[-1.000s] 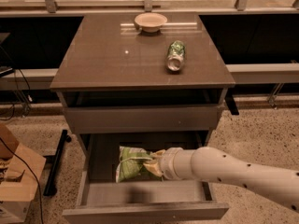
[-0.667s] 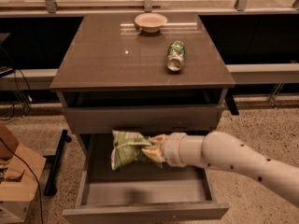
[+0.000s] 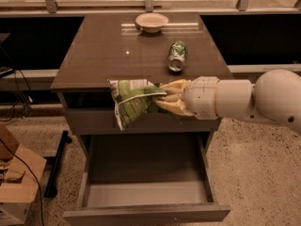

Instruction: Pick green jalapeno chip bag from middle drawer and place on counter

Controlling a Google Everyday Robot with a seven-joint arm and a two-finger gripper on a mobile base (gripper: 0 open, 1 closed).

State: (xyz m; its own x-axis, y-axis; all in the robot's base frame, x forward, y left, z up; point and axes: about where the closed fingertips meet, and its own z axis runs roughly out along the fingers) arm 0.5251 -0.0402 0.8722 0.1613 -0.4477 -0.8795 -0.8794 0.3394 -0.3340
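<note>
Gripper: gripper (image 3: 159, 97) is at the counter's front edge, level with the top, its tan fingers (image 3: 171, 102) clamped on the right end of the green jalapeno chip bag (image 3: 129, 102).
Change: a second ago the bag was low inside the middle drawer (image 3: 146, 213); now it is lifted clear and hangs in the air in front of the counter's front edge.
Meaning: pick looks done and the place is left; the bag likely needs carrying forward over the top, then release.
Bag: crinkly foil pillow, green with white stripes; free left end droops and flares, so it is soft and will flop when set down.
Arm: smooth white rounded segments come in from the right.
Drawer: pulled out at the bottom, a shallow grey-brown tray with low sides and a plain front; the floor inside is flat and matte.
Counter: the counter (image 3: 108, 55) is a glossy grey-brown rectangle, reflective.
Can: a dented green-and-silver drink can (image 3: 177, 55) lies on its side on the right of the top, near the likely drop spot.
Bowl: a pale shallow bowl (image 3: 151, 21) sits at the back, well apart from the bag.
Floor: speckled terrazzo floor (image 3: 254, 164).
</note>
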